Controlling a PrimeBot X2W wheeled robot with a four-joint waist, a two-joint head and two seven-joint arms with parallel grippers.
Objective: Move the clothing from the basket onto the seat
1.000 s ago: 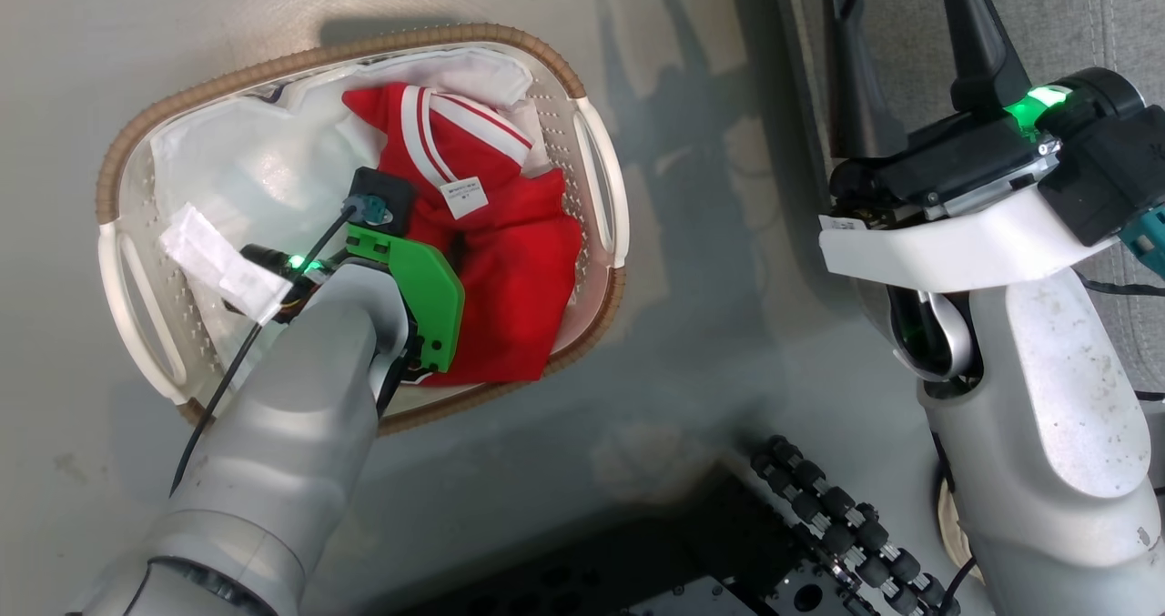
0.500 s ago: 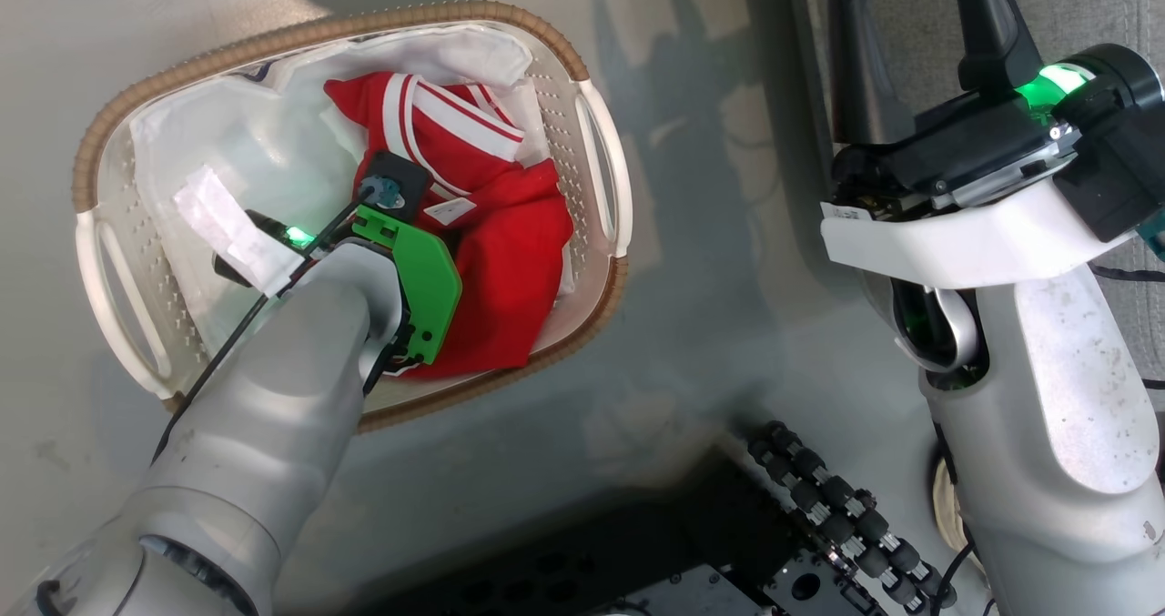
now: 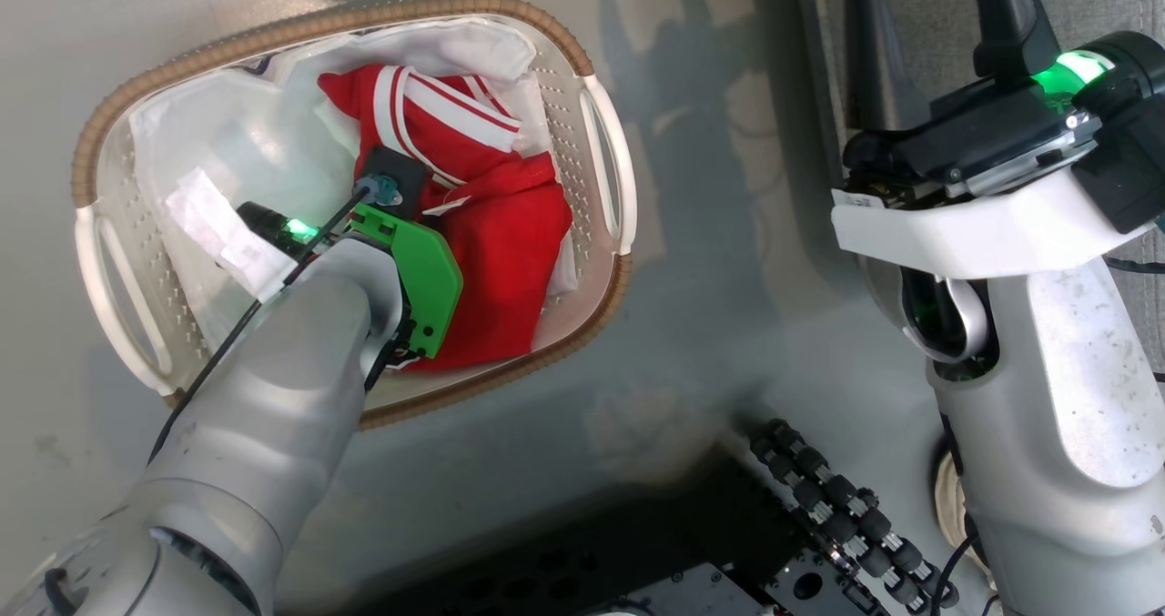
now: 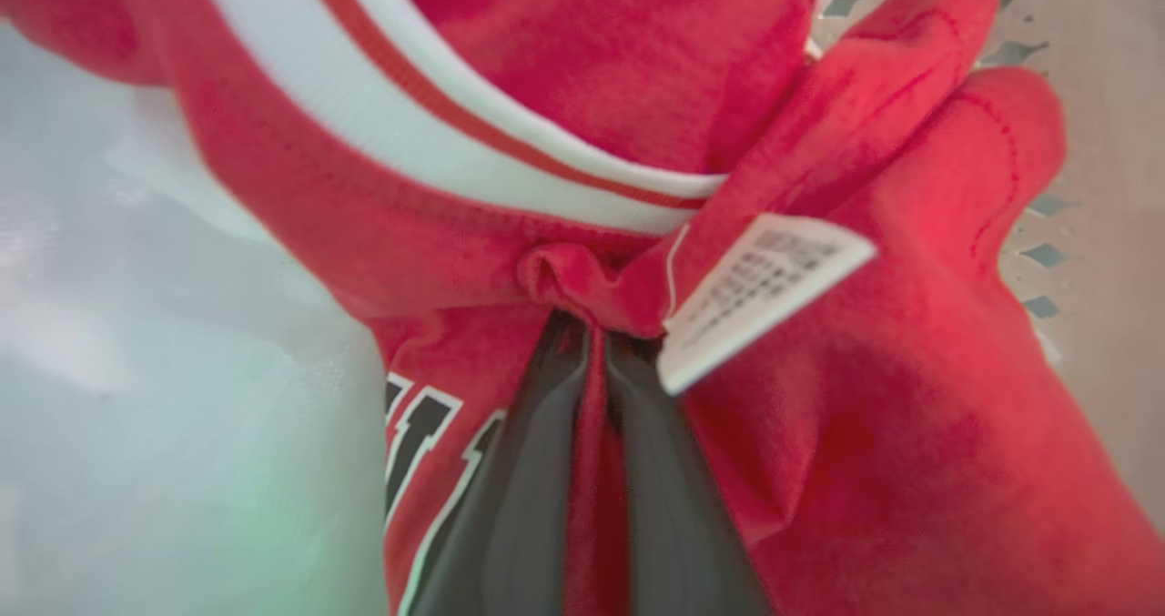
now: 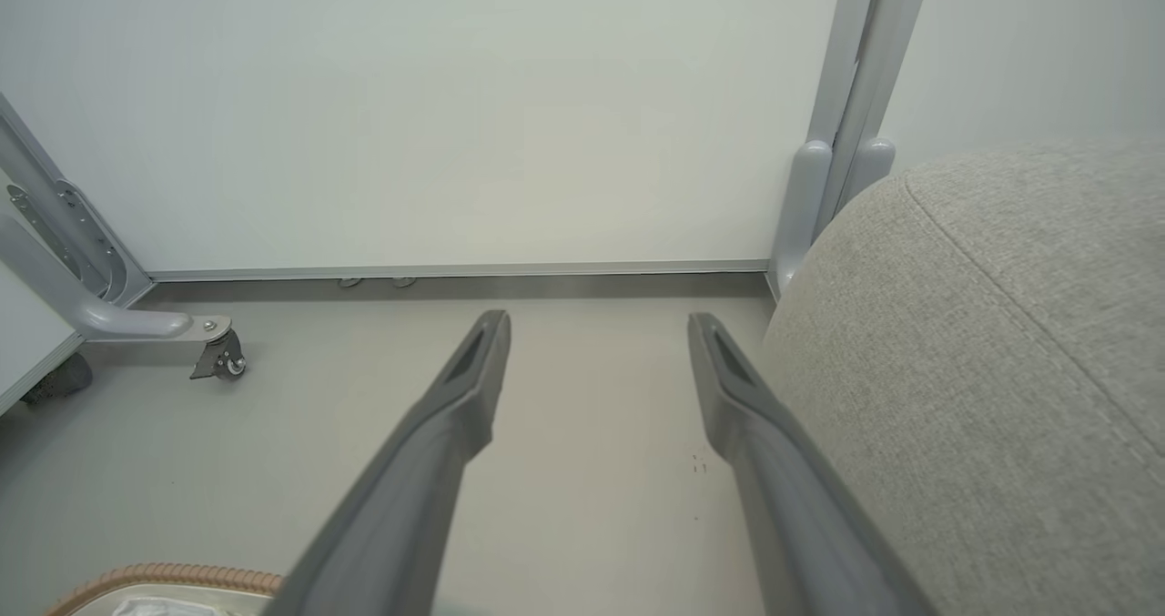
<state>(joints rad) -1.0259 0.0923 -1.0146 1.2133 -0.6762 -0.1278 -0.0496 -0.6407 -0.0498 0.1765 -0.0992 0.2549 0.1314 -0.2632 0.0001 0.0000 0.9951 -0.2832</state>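
Closest in, at about 5 o'clock in the head view, is the robot's own black base with a row of rollers, parked on the grey floor. The left forearm runs up from 7 o'clock and dips into the basket. The forearm and its green bracket cover the lower middle of the pile, so from up there you can't see the fingertips at all. The left wrist view sorts that out: the left gripper has both dark fingers squeezed together on a bunched fold of the clothing, just below the red-and-white striped collar. The white tag sticks out at 2 o'clock from the tips, and there's some dark lettering at 8 o'clock. The clothing sits in the right half of the basket, on a white sheet that fills the left half. The right gripper hangs over bare floor, fingers spread wide with nothing between them. The seat is at 3 o'clock from it, right beside one finger (can't tell if they touch) and well apart from the basket. Farther back are a pale wall panel, a grey upright at 1 o'clock and a castor foot at 9 o'clock.
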